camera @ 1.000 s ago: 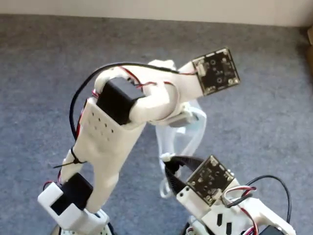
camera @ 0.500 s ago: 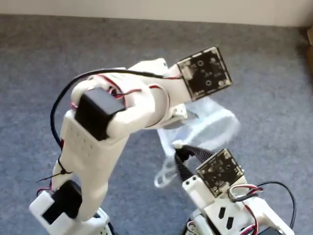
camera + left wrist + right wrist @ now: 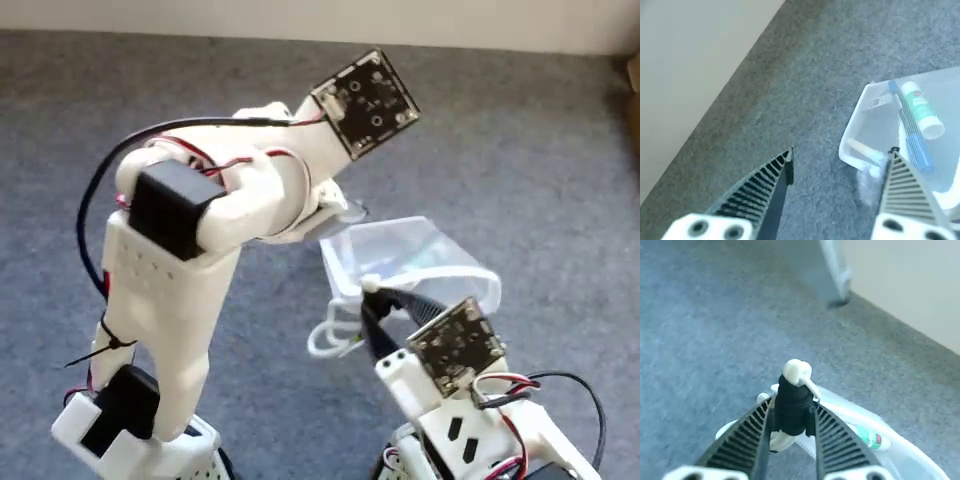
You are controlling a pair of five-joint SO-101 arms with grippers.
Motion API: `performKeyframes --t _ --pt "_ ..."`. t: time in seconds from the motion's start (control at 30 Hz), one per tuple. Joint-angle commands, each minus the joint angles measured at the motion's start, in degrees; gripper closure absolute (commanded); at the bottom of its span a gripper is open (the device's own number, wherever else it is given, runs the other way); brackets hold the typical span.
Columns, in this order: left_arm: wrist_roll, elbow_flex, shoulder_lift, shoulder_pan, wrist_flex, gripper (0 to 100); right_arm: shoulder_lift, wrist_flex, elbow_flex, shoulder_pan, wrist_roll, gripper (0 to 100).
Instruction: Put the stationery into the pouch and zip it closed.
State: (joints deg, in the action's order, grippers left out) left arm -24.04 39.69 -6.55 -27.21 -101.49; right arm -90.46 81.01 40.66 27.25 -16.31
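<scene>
1. My left end effector [image 3: 842, 150] hangs over the grey carpet [image 3: 790, 80], jaws spread wide with nothing between them.
2. The clear pouch [image 3: 867, 122] sits just off its pale fingertip [image 3: 900, 175], and the pouch's nearest corner shows in the gap between the two tips.
3. Through the pouch wall I can see a white glue stick [image 3: 921, 111] with a green label. A blue pen [image 3: 912, 146] lies right against it, both just beyond that same pale fingertip.
4. My right end effector [image 3: 792, 410] is clamped tight on a black piece [image 3: 790, 400], which has a white bead [image 3: 797, 371] standing just past my fingertips.
5. I think the black piece is the zip pull, but from here I can't be sure.
6. Ahead of and below the right end effector the pouch stretches away, and the glue stick shows again through the plastic.
7. From the high view, the right end effector grips at the pouch's near edge, with a white cord loop [image 3: 328, 338] hanging just beside it. The left arm sits over the pouch's opposite corner.
</scene>
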Motion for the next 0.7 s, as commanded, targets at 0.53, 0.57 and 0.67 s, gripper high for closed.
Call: performKeyframes --t 0.53,0.57,0.67 --pt "-3.7 -34.0 -20.2 0.5 2.4 72 0.6 -3.7 -0.2 -6.8 -0.4 99.4" --pt "-3.7 -35.6 -20.2 0.5 3.7 72 0.9 -3.6 -0.2 -6.8 -0.4 99.4" --pt "-3.7 -39.3 -20.3 0.5 6.8 72 4.5 -2.9 -0.7 -7.0 -0.4 99.4"
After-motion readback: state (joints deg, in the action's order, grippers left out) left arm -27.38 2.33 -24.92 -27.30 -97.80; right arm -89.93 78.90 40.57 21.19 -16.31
